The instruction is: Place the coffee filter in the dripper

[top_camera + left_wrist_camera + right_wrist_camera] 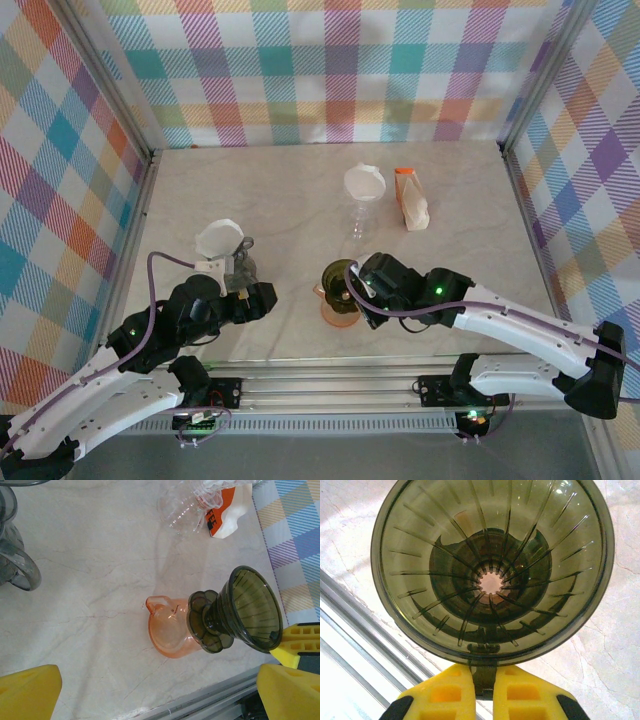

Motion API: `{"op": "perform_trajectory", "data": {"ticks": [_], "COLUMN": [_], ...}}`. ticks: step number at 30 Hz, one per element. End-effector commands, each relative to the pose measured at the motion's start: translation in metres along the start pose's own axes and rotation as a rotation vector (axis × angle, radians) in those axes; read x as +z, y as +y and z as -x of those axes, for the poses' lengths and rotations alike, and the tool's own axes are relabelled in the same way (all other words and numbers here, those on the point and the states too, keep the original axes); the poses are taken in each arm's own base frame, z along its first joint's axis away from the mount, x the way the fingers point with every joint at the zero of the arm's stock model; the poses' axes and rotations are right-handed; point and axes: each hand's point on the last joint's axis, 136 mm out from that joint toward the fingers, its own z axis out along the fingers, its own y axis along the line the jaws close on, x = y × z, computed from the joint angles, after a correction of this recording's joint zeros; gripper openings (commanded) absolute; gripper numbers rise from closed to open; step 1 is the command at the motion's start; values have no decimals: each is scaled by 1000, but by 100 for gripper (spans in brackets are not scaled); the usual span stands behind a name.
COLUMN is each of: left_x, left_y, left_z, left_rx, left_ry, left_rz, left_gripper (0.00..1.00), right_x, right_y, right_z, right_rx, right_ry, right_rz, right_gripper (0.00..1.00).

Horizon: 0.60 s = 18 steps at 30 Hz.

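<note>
The dripper (491, 570) is pinched at its handle by the right gripper (482, 692). The white coffee filter (216, 238) is seen just beyond the wide-open, empty left gripper (262, 298), the nearer one.

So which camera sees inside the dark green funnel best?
The right wrist view: it looks straight into the dripper, showing its ribs and bottom hole. The left wrist view shows it tilted, from the side, by the orange jug. The top view shows it small, beside the right gripper.
</note>
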Motion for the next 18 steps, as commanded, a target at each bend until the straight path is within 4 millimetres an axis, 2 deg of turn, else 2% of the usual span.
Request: {"op": "perform_trajectory", "data": {"ticks": [1,5,8,11,13,18], "left_x": [2,3,2,3,3,3], "left_y": [2,2,2,4,4,3], "left_z": [-1,-2,-2,-2,-3,-2], "left_rx": [6,4,6,4,1,0], "left_ry": [0,3,1,2,4,2], "left_rz": [1,2,3,7,3,1], "left_gripper": [100,100,100,100,100,100], "right_x": [-6,-3,-2,0,0,-9], "right_y": [1,6,6,3,2,3], "right_z": [-1,-2,-3,-8,-10,-6], "right_rx": [10,14,27,41,54,75], "right_ry": [-8,-14,-13,-4,-11,-59], "right_rz": [-7,7,3,-14,-9,15], "right_gripper": [1,3,9,26,45,62]}}
